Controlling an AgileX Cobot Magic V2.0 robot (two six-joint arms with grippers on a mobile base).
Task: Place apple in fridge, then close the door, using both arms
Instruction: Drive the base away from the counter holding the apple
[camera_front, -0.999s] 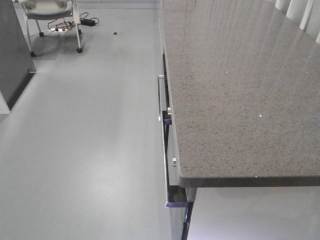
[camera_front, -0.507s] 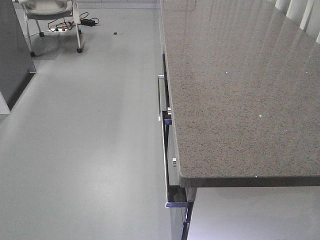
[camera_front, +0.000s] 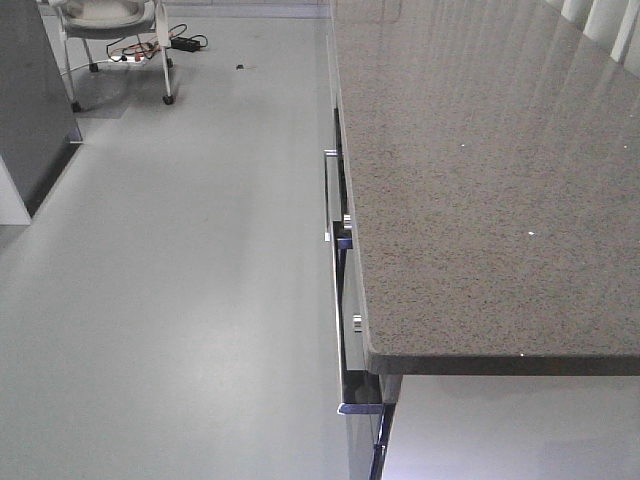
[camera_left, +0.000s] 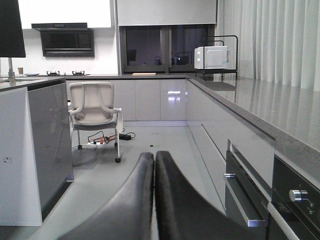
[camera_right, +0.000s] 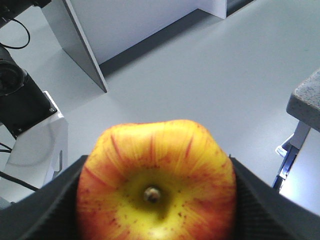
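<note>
Stone counter edges pale floor, right tool gripping apple.

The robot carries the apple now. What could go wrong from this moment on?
1. The apple is round and the right gripper clamps only its two sides; a jolt could make it slip out.
2. The counter corner and a metal handle jut out close by; the gripper could clip them.
3. No view shows the fridge clearly, so the approach cannot be checked yet.
</note>
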